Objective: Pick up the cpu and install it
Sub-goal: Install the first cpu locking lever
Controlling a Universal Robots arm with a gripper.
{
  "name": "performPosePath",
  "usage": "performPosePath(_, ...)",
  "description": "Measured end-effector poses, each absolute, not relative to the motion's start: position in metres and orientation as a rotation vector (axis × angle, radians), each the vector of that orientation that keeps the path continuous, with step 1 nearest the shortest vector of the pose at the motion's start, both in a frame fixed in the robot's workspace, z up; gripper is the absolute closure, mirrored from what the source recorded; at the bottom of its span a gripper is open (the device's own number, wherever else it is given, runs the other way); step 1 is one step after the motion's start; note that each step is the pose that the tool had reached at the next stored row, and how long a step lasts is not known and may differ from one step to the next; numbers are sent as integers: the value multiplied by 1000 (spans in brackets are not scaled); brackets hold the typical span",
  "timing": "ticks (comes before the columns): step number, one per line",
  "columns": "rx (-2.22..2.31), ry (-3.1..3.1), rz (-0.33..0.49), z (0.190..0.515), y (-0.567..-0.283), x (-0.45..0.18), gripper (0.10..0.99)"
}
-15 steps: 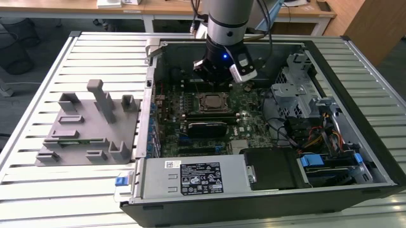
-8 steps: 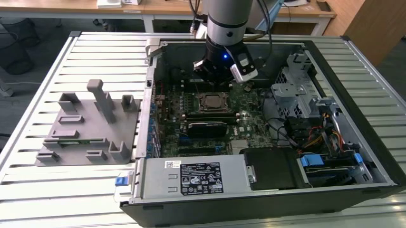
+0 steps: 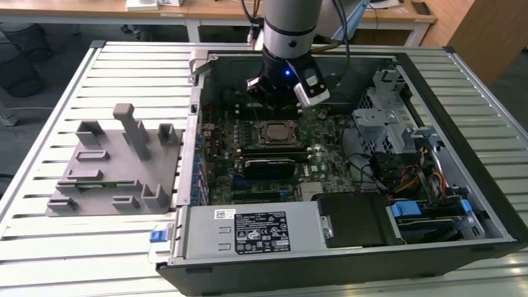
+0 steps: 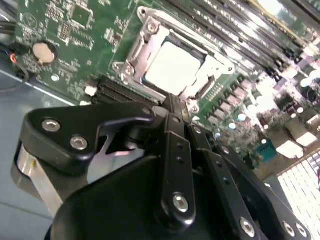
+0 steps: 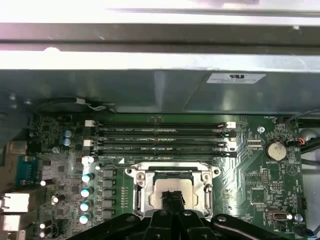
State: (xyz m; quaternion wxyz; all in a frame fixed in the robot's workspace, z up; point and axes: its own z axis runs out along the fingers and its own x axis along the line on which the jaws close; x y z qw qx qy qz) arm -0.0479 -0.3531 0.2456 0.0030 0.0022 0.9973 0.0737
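In the first wrist view the gripper [image 5: 171, 200] covered one edge of the cpu [image 5: 172, 189]. In the exterior view the arm [image 3: 290, 31] ran off the picture's edge, and the motherboard's [image 3: 318, 139] small parts were too tiny to tell apart.

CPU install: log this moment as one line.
stage: cpu seated in socket | gripper: shut, empty, above socket | motherboard: in open case

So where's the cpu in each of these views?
Exterior view: cpu sits in the socket at mid-motherboard, below the gripper.
Second wrist view: cpu inside the metal frame, beyond the gripper.
First wrist view: cpu framed, beside the memory slots.
Shared landmark: socket frame.
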Motion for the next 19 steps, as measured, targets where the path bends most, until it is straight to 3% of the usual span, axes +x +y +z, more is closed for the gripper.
performPosePath(16, 23, 3126, 237, 252, -353, -81, 980)
performPosePath(19, 22, 3128, 196, 252, -353, -81, 980)
